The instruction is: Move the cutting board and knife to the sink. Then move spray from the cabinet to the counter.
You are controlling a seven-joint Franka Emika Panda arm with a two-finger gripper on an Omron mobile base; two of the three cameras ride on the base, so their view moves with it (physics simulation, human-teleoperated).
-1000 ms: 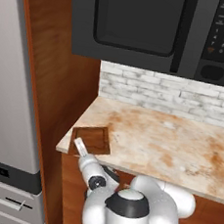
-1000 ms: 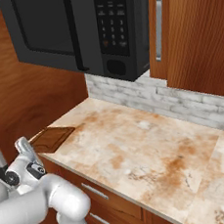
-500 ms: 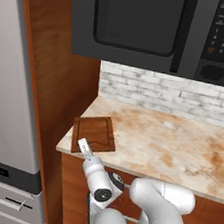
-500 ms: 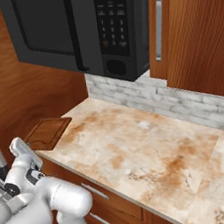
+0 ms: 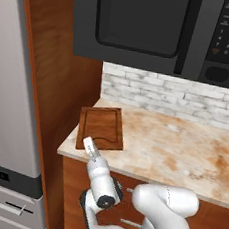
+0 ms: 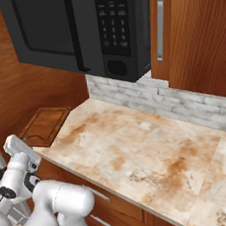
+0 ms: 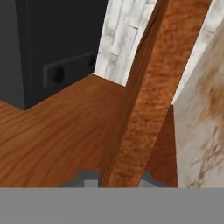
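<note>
The dark brown cutting board (image 5: 100, 127) is held raised and tilted above the left end of the beige counter (image 5: 183, 149). My gripper (image 5: 89, 145) is at the board's near edge, at the counter's front lip. From the right, the cutting board (image 6: 44, 125) and gripper (image 6: 13, 144) stand the same way. In the hand view the cutting board (image 7: 140, 109) runs edge-on from between my fingertips, so the gripper is shut on it. The cabinet (image 6: 193, 36) hangs at the upper right with its door shut. Knife, sink and spray are out of view.
A black microwave (image 5: 157, 25) hangs low over the counter, just above the board. A wooden side wall (image 5: 60, 80) and a steel fridge (image 5: 7, 99) close off the left. Brick backsplash (image 5: 178, 98) runs behind. Drawers sit under the counter.
More of the board's top face shows now than a second ago. My arm has dropped lower in front of the counter, while the gripper stays at the board's near edge.
</note>
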